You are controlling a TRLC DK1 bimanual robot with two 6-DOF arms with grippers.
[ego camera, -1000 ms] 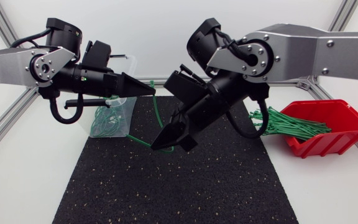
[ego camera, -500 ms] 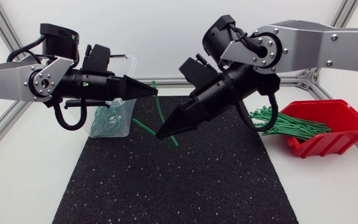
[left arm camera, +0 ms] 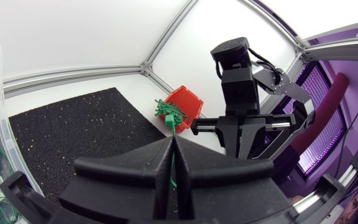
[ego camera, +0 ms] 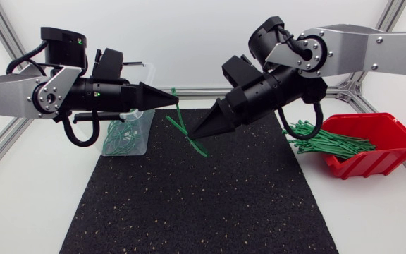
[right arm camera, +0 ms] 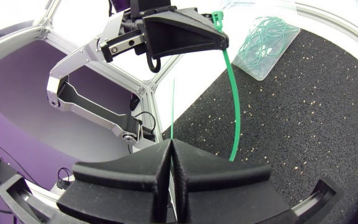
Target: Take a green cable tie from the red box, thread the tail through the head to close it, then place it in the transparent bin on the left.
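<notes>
Threading step: cable tie (ego camera: 198,147) in mid-air over the mat (ego camera: 203,204), left gripper (ego camera: 173,103) clenched on its head end, right gripper (ego camera: 192,133) clenched on the tail; next, steer tail into head, then bin (ego camera: 134,140) far left

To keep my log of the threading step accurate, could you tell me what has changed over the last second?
The right gripper rose and swung back rightward, lifting its end of the green cable tie nearer the left gripper. Both stayed shut on it; the left gripper, transparent bin and red box hardly moved.
</notes>
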